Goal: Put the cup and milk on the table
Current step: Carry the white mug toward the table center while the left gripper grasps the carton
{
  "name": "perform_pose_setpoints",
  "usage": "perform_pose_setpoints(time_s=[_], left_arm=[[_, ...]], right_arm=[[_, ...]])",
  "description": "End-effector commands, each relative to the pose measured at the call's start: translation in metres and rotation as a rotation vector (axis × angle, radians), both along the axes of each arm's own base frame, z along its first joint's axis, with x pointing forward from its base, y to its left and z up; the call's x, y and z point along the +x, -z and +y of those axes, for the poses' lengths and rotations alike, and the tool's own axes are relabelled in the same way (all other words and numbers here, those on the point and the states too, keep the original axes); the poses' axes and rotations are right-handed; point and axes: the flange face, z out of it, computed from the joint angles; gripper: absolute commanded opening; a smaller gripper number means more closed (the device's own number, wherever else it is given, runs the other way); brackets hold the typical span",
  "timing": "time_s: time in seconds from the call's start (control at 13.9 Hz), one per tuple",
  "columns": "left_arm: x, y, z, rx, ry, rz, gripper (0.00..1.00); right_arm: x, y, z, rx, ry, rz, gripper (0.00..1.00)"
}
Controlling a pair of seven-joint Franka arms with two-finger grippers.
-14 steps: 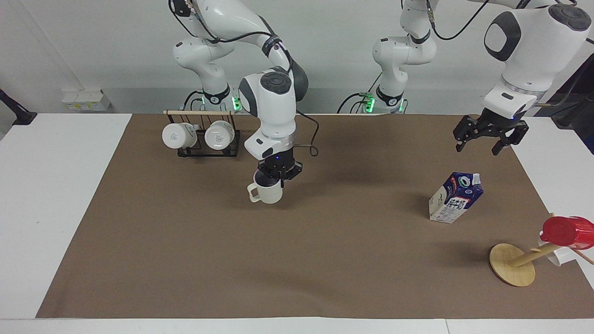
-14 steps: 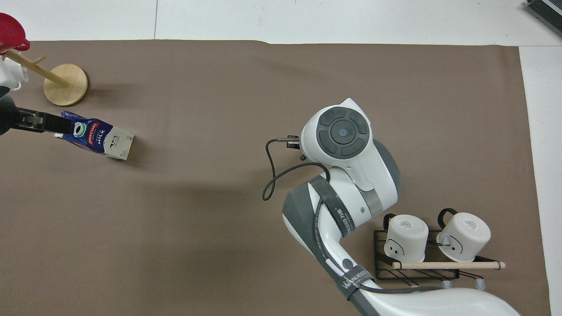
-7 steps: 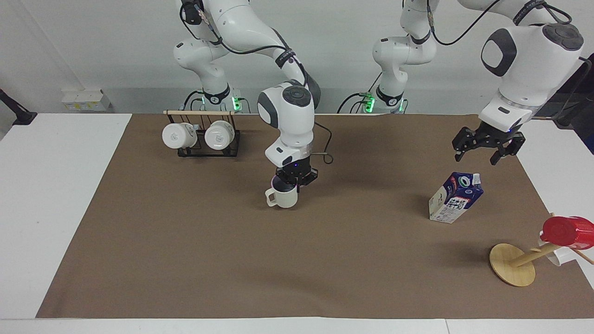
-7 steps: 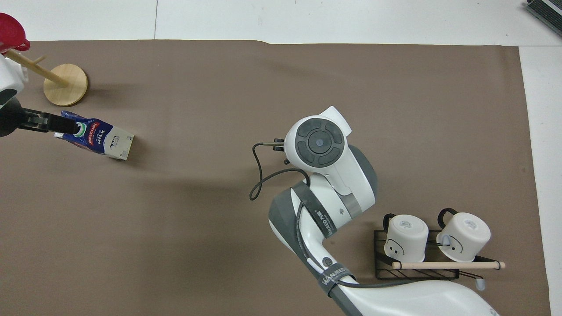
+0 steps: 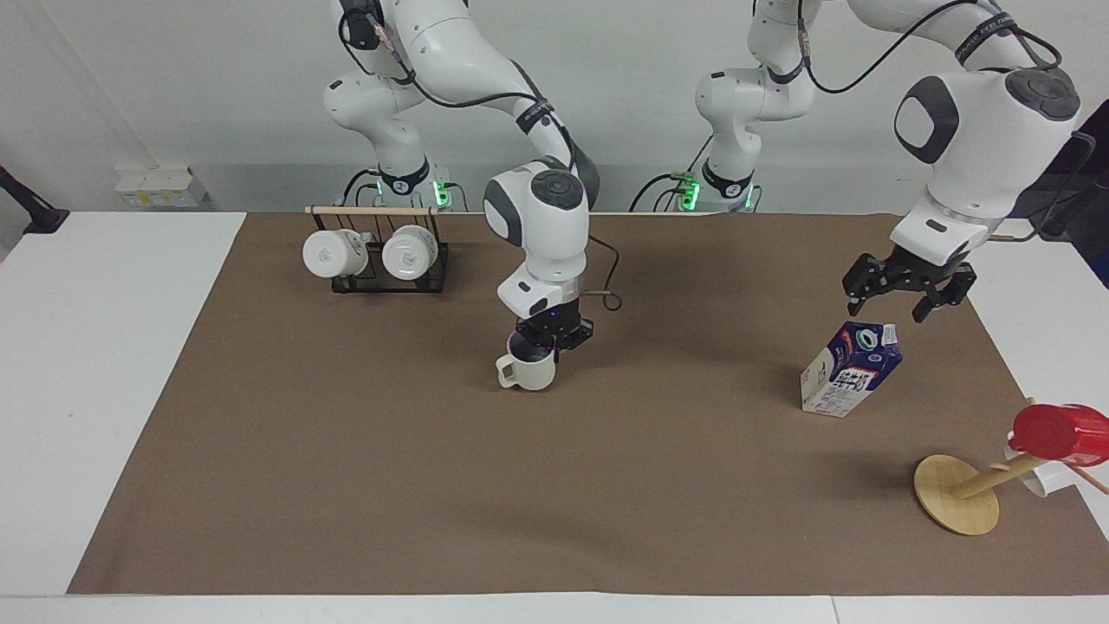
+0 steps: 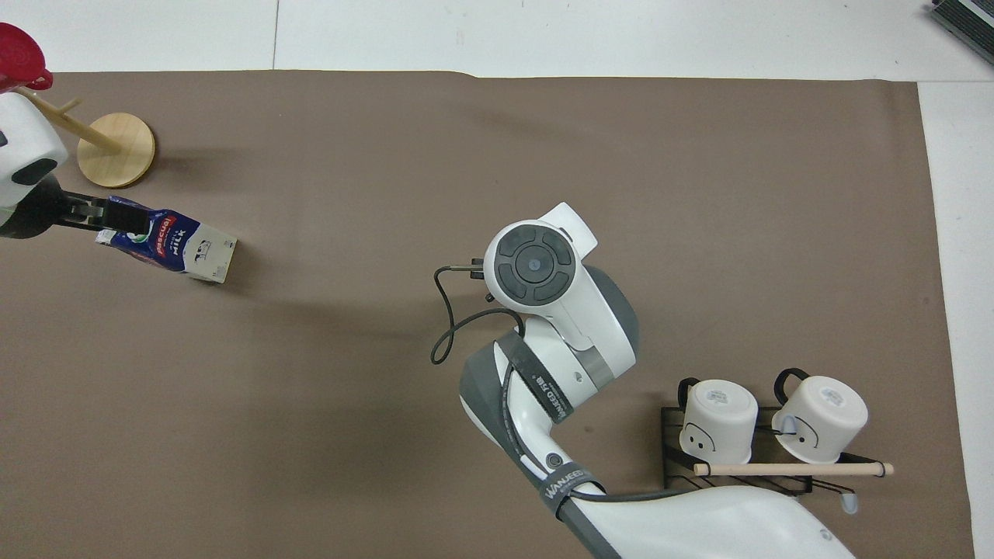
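The small cream-beige mug [image 5: 528,371] has a dark blue-grey inside. The gable-top carton [image 5: 850,369] is dark blue above and white below, with red lettering and a green-ringed cap. A wide brown paper-like sheet [image 5: 554,485] covers the white tabletop [image 5: 78,364]. Two whiter mugs [image 6: 718,419] with dark marks hang on a black wire rack [image 6: 675,466]. A glossy red cup [image 5: 1059,431] sits on a light wooden stand [image 5: 956,494].
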Motion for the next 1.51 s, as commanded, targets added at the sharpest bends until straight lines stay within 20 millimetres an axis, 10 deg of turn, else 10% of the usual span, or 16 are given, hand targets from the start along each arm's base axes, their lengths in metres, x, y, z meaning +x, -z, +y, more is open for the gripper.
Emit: perform_pose_setpoints(time_s=[0.0, 0.14, 0.29, 0.58, 1.3, 1.44], left_arm=[[0.002, 0.007, 0.003, -0.017, 0.008, -0.014, 1.0], [0.004, 0.015, 0.002, -0.017, 0.009, -0.011, 1.0], [0.002, 0.024, 0.002, -0.017, 0.01, -0.008, 1.0], [0.007, 0.043, 0.002, -0.016, 0.009, -0.023, 1.0], [0.005, 0.067, 0.011, -0.01, 0.042, -0.005, 1.0], [0.005, 0.067, 0.011, -0.009, 0.044, -0.001, 0.77]], right_arm=[[-0.004, 0.007, 0.004, -0.002, 0.007, -0.016, 0.0], [-0.003, 0.008, 0.002, -0.01, 0.005, -0.012, 0.16], [-0.004, 0.008, 0.003, -0.018, 0.003, -0.007, 1.0], [-0.001, -0.038, -0.012, 0.012, 0.021, -0.026, 1.0], [-0.019, -0.183, -0.122, 0.003, -0.008, 0.012, 1.0], [-0.028, -0.208, -0.157, -0.005, -0.056, 0.048, 1.0]])
